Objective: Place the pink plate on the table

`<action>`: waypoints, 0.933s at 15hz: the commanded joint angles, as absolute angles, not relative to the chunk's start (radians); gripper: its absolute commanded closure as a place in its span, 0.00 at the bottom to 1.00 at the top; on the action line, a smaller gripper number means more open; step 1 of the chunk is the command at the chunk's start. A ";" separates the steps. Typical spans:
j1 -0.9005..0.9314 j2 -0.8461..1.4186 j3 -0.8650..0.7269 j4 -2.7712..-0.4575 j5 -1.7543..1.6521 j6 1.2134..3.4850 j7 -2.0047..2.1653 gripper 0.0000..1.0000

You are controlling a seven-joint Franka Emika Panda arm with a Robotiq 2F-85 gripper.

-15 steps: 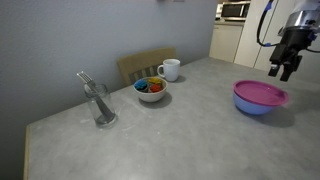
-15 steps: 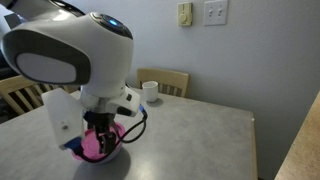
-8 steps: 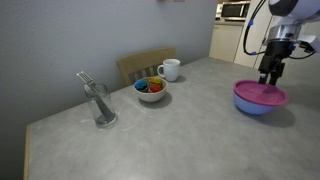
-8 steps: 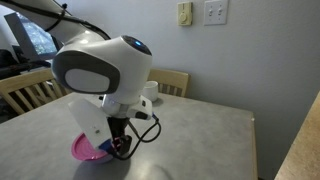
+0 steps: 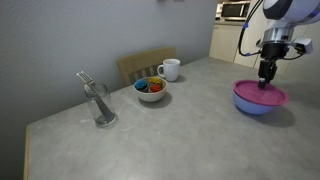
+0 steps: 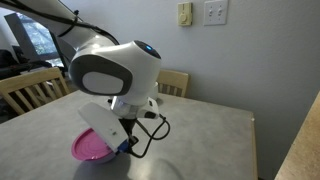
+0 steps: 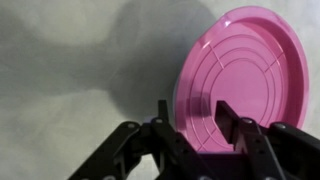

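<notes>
Plainly, the tall glass (image 5: 98,104) of utensils, the bowl of coloured pieces (image 5: 151,89) and the white mug (image 5: 170,69), at the left and middle of the counter (image 5: 180,130), stand well apart from the job. At the right, the pink plate (image 5: 260,94) rests on top of a blue bowl (image 5: 254,108), not yet on the counter. It looks like thin, stiff plastic: light, smooth, and likely to slide or tip off the bowl if nudged. Its low rim is the only purchase, so a pinch across the near edge seems best. In the wrist view the fingers (image 7: 228,120) stand spread, astride that rim, gripping nothing. Whether they touch it I cannot tell. The bowl is hidden under the plate there, and in an exterior view the arm (image 6: 115,75) covers much of the plate.
</notes>
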State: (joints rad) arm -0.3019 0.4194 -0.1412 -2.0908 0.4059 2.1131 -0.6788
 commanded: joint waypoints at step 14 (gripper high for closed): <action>-0.307 0.269 -0.110 -2.075 0.319 1.813 -0.776 0.98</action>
